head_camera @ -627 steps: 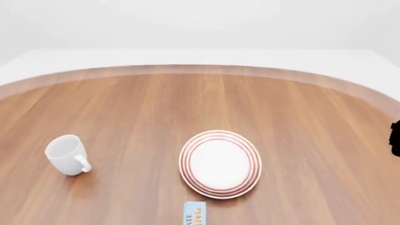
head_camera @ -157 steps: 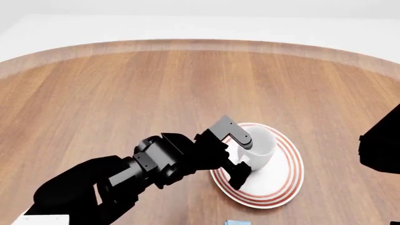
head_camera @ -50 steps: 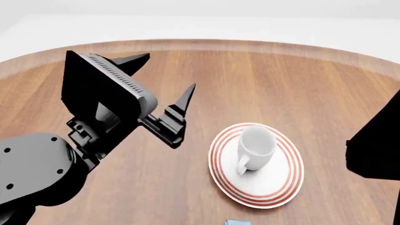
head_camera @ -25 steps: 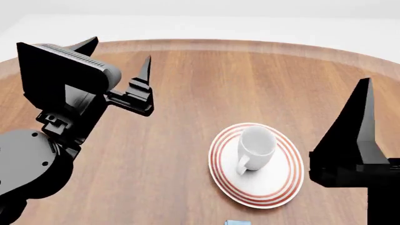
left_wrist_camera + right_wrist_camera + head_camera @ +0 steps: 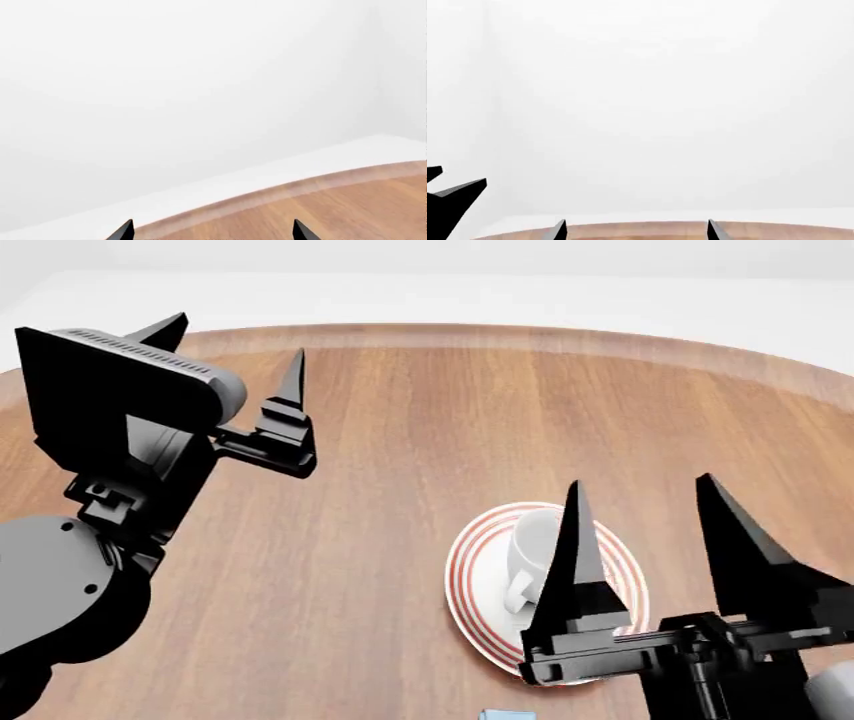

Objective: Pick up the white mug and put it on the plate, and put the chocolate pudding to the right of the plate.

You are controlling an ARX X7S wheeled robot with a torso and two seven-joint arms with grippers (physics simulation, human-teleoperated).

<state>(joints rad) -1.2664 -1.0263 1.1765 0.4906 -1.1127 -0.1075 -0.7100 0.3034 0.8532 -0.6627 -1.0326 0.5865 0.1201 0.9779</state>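
Mug (image 5: 538, 558) sits upright on plate (image 5: 470, 580), handle toward the camera. Pudding (image 5: 505, 715) (only a blue corner shows) lies at the near edge of the table (image 5: 400, 440). Left gripper (image 5: 230, 365) and right gripper (image 5: 641, 530) both spread wide, empty.

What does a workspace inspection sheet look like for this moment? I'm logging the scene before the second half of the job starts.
Surface: round wooden table, bare wood around the plate.
Job's things: white mug stands upright on the plate, handle toward the robot; chocolate pudding only a blue sliver at the head view's bottom edge, near side of the plate, not to its right.
Clutter: nothing seen.
Grippers: left gripper raised at the table's left, open, empty; right gripper raised in front of the plate, open, empty.
Cables: nothing seen.
Surroundings: plain white floor and walls; wrist views show only wall, table edge, fingertips and, in the right one, part of the left gripper.
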